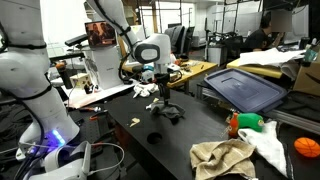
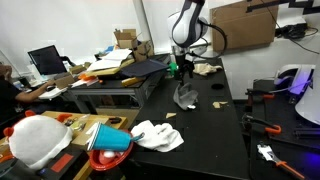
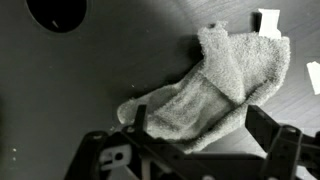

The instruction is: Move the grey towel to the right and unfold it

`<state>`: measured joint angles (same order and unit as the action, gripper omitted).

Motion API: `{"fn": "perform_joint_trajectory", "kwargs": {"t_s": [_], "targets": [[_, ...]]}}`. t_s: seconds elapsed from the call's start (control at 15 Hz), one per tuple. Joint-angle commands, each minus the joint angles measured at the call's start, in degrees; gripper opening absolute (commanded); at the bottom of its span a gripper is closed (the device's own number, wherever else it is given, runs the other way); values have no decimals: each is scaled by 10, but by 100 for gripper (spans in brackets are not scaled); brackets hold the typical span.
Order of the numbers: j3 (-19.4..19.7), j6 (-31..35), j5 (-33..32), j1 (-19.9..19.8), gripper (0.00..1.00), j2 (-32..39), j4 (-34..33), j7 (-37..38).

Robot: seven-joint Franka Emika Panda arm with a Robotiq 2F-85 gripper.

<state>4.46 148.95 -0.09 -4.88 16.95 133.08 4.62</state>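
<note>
The grey towel (image 3: pixel 215 85) lies crumpled on the black table (image 3: pixel 80 80), partly folded over itself. It also shows in both exterior views (image 1: pixel 167 110) (image 2: pixel 184 98) near the middle of the table. My gripper (image 3: pixel 200 112) hangs just above it with its two fingers wide apart, one on each side of the towel's lower part. The fingers do not pinch the cloth. The gripper also shows in both exterior views (image 1: pixel 158 82) (image 2: pixel 181 70), directly over the towel.
A white cloth (image 1: pixel 145 90) lies behind the towel, and a beige towel (image 1: pixel 222 155) and another white cloth (image 1: pixel 266 140) lie at the table's near end. An orange bottle (image 1: pixel 245 123) and a dark tray (image 1: pixel 245 88) stand to the side. A round black hole (image 3: pixel 56 12) is in the tabletop.
</note>
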Motion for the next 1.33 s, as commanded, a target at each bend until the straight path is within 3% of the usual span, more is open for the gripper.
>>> {"fn": "perform_joint_trajectory", "kwargs": {"t_s": [0.0, 0.53, 1.27], "targets": [[31, 17, 5, 11, 100, 0, 19, 92], [80, 72, 2, 43, 100, 45, 4, 247], [111, 127, 4, 82, 100, 88, -18, 274]]}}
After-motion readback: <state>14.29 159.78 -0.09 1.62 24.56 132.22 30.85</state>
